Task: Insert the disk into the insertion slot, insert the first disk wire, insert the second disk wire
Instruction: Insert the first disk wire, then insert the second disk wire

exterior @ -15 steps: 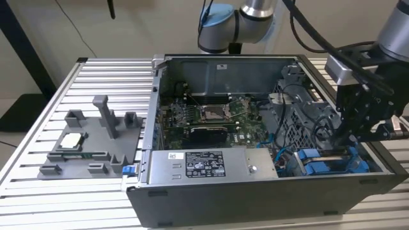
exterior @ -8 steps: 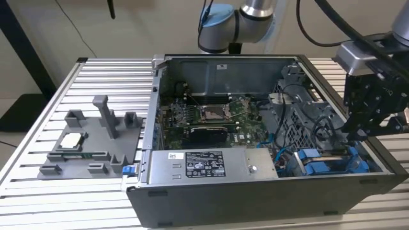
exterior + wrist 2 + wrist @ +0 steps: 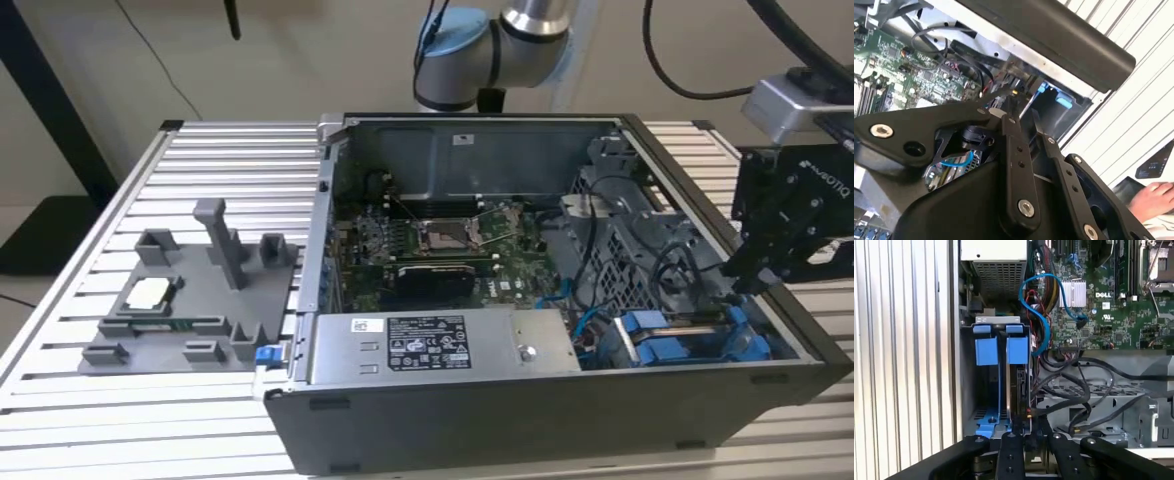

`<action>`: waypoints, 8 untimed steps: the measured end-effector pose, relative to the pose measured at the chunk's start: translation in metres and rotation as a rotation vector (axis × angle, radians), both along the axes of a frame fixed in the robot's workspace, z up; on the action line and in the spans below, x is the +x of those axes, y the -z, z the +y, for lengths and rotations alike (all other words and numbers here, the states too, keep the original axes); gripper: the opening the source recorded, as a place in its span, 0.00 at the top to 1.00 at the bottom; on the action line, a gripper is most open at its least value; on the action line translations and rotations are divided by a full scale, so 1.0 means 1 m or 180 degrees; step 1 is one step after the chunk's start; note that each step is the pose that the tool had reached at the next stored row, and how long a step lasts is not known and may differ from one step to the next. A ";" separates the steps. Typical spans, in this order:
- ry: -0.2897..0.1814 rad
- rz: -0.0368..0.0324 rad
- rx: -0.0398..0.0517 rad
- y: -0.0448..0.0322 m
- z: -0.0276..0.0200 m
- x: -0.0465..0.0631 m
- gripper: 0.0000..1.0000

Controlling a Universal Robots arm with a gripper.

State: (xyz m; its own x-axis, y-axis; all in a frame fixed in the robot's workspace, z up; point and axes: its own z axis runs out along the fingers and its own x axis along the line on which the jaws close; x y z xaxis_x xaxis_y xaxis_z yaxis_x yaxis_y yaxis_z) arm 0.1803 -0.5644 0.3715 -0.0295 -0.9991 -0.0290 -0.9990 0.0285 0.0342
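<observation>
**Disk in, wires apparently under way or done**

The gripper [image 3: 745, 283] is hovering at the right edge of the exterior view, above the case's lower-right corner. Its grip cannot be told. The disk [image 3: 1019, 385] is sitting edge-on in the insertion slot [image 3: 1005, 390]. Black wires [image 3: 1074, 390] are trailing to its connector end, so the wire steps are likely under way or done.

Robotics lab: slatted bench [image 3: 214, 160], robot arm [image 3: 534, 30]
</observation>
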 end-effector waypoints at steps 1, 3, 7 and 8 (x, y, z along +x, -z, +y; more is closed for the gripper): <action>0.0000 0.0010 0.0001 0.0000 0.0000 0.004 0.74; 0.0000 0.0034 0.0004 0.0000 0.0000 0.013 0.74; 0.0000 0.0105 0.0012 0.0005 -0.0002 0.026 0.74; 0.0000 0.0113 0.0019 0.0012 -0.0004 0.027 0.74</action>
